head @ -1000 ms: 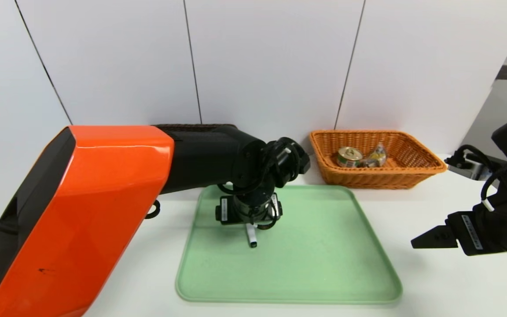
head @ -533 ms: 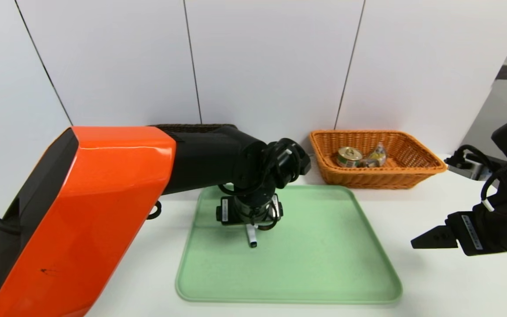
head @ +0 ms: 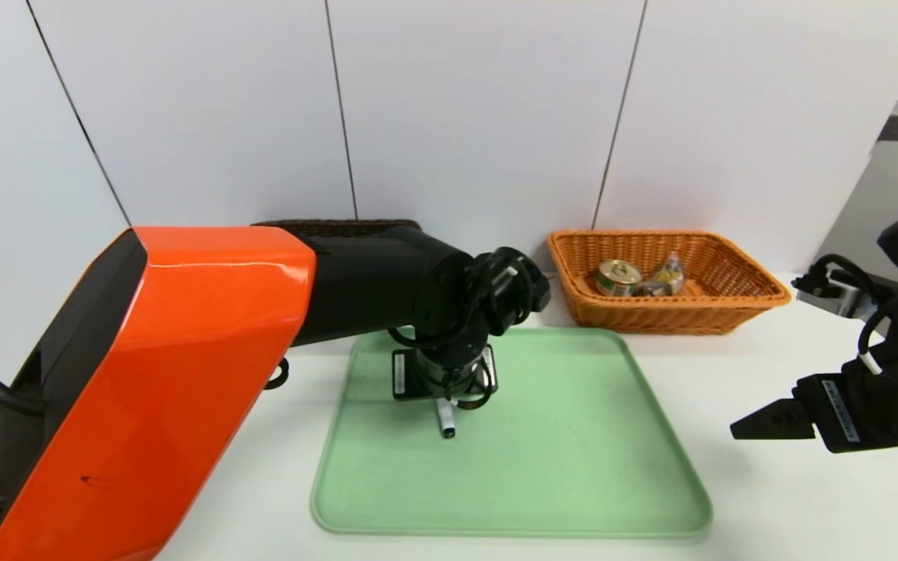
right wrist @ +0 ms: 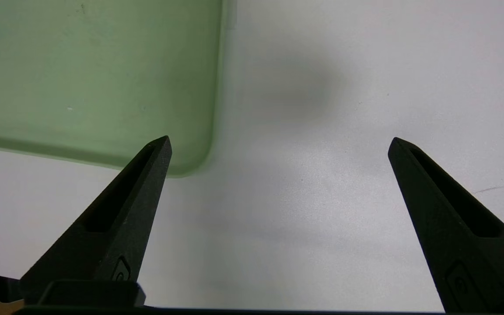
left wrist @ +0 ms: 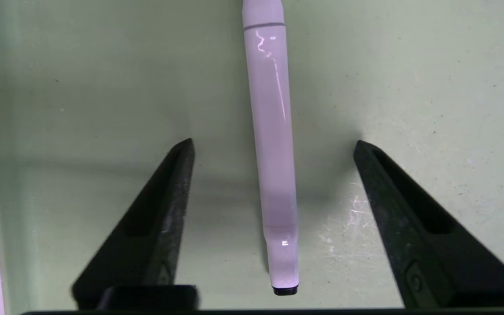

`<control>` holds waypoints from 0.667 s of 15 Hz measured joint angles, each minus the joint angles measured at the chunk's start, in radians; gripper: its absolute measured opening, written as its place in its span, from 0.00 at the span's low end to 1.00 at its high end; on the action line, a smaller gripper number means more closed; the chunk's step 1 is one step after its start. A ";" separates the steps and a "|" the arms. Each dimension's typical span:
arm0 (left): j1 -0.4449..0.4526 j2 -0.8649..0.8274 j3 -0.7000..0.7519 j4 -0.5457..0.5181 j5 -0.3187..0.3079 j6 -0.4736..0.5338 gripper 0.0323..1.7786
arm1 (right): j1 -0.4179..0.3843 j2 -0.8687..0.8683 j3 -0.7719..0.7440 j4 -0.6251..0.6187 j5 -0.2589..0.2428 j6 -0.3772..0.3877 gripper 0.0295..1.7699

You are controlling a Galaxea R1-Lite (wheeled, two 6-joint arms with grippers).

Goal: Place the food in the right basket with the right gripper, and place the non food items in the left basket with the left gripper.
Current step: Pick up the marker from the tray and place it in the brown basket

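A white marker (left wrist: 269, 87) with a black tip lies on the green tray (left wrist: 103, 87). My left gripper (left wrist: 274, 143) points straight down over it, open. One finger stands on each side of the marker with a gap to it. In the head view the marker's tip end (head: 446, 421) sticks out below the left gripper (head: 444, 393). The tin (head: 618, 277) and the snack packet (head: 666, 276) lie in the orange right basket (head: 730, 312). My arm hides all of the dark left basket (head: 340, 226) except its rim. My right gripper (right wrist: 279, 140) hangs open and empty.
The green tray (head: 558, 467) fills the middle of the white table (head: 768, 499), and only the marker shows on it. My right gripper (head: 739, 428) hovers over the table just off the tray's right edge. A tray corner (right wrist: 94, 78) shows in the right wrist view.
My left gripper has begun closing around the marker. The marker, the baskets and their contents have stayed put. The right arm has shifted very little.
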 joint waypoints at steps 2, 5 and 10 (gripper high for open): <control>0.000 0.003 0.000 -0.001 -0.004 0.000 0.54 | 0.000 -0.008 -0.001 0.000 0.000 0.000 0.97; -0.001 0.003 0.000 0.001 -0.003 0.000 0.33 | 0.001 -0.020 0.001 0.001 0.000 -0.006 0.97; -0.002 -0.004 0.001 0.006 -0.004 0.002 0.07 | 0.006 -0.041 0.001 0.001 -0.001 -0.022 0.97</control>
